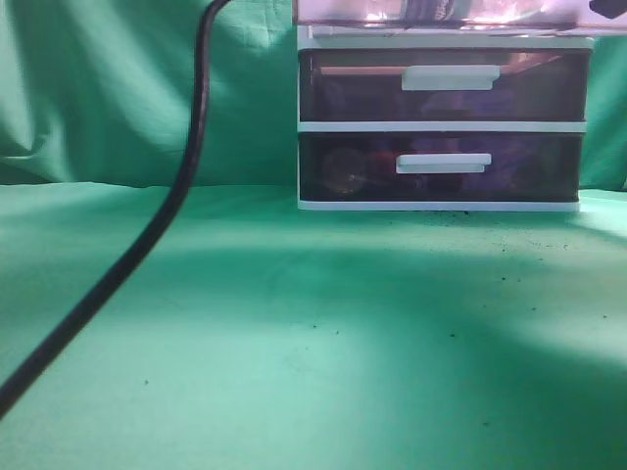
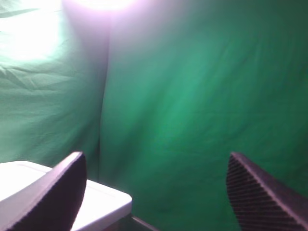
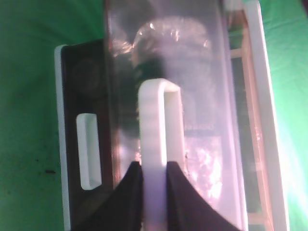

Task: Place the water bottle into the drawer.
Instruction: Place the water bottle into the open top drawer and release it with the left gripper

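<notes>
Right end effector (image 3: 154, 192): dark fingers (image 3: 126, 197) pressed from both sides onto the white loop handle (image 3: 160, 144) of the top drawer (image 3: 216, 120); pinching that handle.

Top drawer: clear-walled and drawn out of the cabinet toward the near edge of the tabletop; in the exterior view only its underside (image 1: 460, 12) shows, at the upper frame edge.

Water bottle (image 3: 178, 53): lying inside the drawn-out top drawer, seen through the clear front wall as a crinkled transparent body with a dark band; detail is blurred.

Drawer cabinet (image 1: 443, 122): white frame, standing at the far edge of the tabletop, right of centre. Two dark-tinted drawers below the open one, both closed, each with a white handle, middle (image 1: 450, 77) and bottom (image 1: 443, 163).

Left end effector (image 2: 156, 192): fingers spread wide, gripping nothing, held high above a white corner (image 2: 106, 199) of the cabinet, facing the green backdrop (image 2: 192, 96).

Black cable (image 1: 147, 245): hanging from the top of the frame and running down to the near-left corner.

Tabletop (image 1: 313, 333): covered in green cloth, with small dark specks.
</notes>
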Motion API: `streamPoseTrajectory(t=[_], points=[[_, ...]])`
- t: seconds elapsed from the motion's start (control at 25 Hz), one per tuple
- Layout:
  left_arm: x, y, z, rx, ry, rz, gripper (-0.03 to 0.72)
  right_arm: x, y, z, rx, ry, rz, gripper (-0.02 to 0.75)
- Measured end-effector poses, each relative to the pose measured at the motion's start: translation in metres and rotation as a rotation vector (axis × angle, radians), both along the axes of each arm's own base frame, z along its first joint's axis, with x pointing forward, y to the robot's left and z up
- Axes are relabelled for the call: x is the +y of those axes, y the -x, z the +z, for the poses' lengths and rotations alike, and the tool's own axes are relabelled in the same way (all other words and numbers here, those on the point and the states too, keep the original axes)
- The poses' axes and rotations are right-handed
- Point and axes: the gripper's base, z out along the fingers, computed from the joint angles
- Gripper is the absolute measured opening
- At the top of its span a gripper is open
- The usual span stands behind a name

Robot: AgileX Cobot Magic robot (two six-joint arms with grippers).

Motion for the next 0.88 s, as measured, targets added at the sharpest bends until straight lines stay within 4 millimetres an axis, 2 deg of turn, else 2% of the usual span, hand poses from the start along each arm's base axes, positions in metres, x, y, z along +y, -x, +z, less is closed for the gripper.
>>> streamPoseTrajectory(t=[0.12, 0.24, 0.32, 0.4, 0.48, 0.52, 0.64, 0.8, 0.84, 0.88], points=[[0.000, 0.002, 0.004, -0.007, -0.026, -0.021, 0.546, 0.000, 0.000, 0.000, 0.002, -0.004, -0.001, 0.096], [0.005, 0.005, 0.012, 0.012, -0.244, 0.026, 0.546, 0.000, 0.000, 0.000, 0.003, -0.006, -0.002, 0.096], [0.013, 0.011, 0.023, 0.001, -0.408, 0.078, 0.464, 0.000, 0.000, 0.000, 0.003, -0.006, -0.002, 0.096], [0.023, 0.020, 0.037, -0.005, -0.471, 0.014, 0.335, 0.000, 0.000, 0.000, -0.004, 0.012, 0.003, 0.096], [0.039, 0.032, 0.053, -0.010, -0.499, -0.120, 0.158, 0.000, 0.000, 0.000, -0.013, 0.030, 0.004, 0.096], [0.047, 0.036, 0.060, 0.019, -0.497, -0.162, 0.093, -0.001, 0.000, 0.000, -0.020, 0.042, 0.003, 0.096], [0.082, 0.032, 0.080, 0.120, -0.455, -0.185, 0.000, -0.001, -0.001, 0.001, -0.030, 0.047, -0.012, 0.096], [0.127, 0.009, 0.082, 0.286, -0.390, -0.145, 0.000, 0.000, -0.008, 0.013, -0.044, 0.040, -0.030, 0.096], [0.127, 0.009, 0.082, 0.286, -0.390, -0.145, 0.000, 0.001, -0.011, 0.017, -0.048, 0.037, -0.035, 0.096], [0.141, 0.004, 0.082, 0.313, -0.388, -0.144, 0.000, 0.001, -0.015, 0.020, -0.052, 0.036, -0.039, 0.096]])
